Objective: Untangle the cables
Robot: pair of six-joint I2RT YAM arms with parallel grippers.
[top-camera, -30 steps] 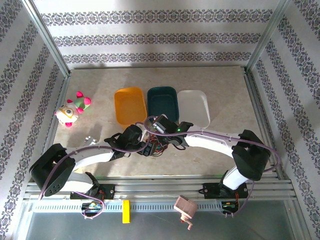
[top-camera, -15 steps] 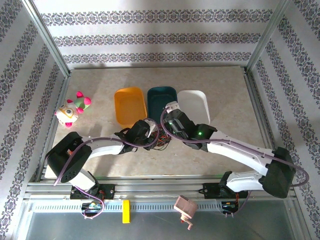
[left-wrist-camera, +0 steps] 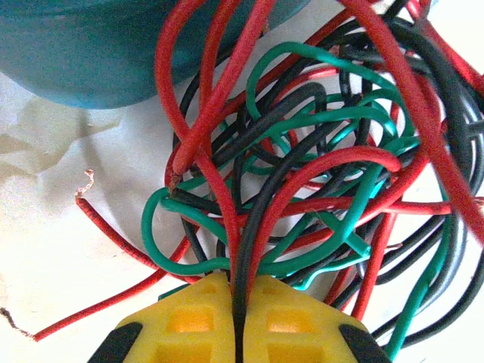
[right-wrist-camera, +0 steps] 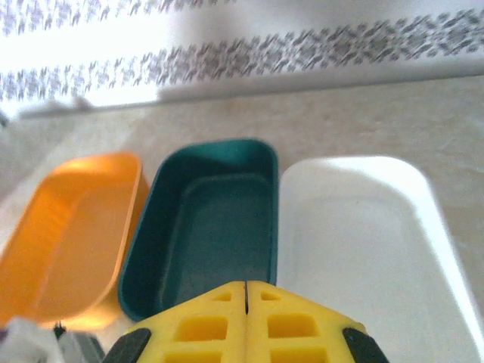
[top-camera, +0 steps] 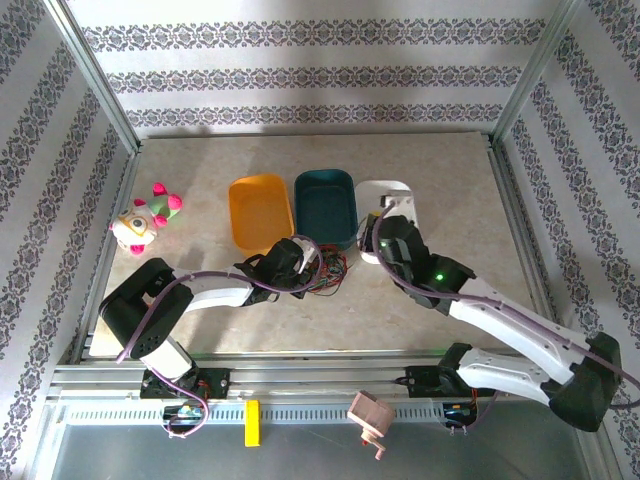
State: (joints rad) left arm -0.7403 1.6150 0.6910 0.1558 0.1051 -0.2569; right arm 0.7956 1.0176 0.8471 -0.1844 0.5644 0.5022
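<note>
Beige tabletop [top-camera: 450, 160], left pincer [left-wrist-camera: 238, 291] clamping tangled cables [left-wrist-camera: 302, 189], ends cut off, right pincer [right-wrist-camera: 246, 291] closed empty

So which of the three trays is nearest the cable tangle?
The teal tray, the middle one: the cables lie at its near edge, while the orange tray and white tray sit off to either side.
</note>
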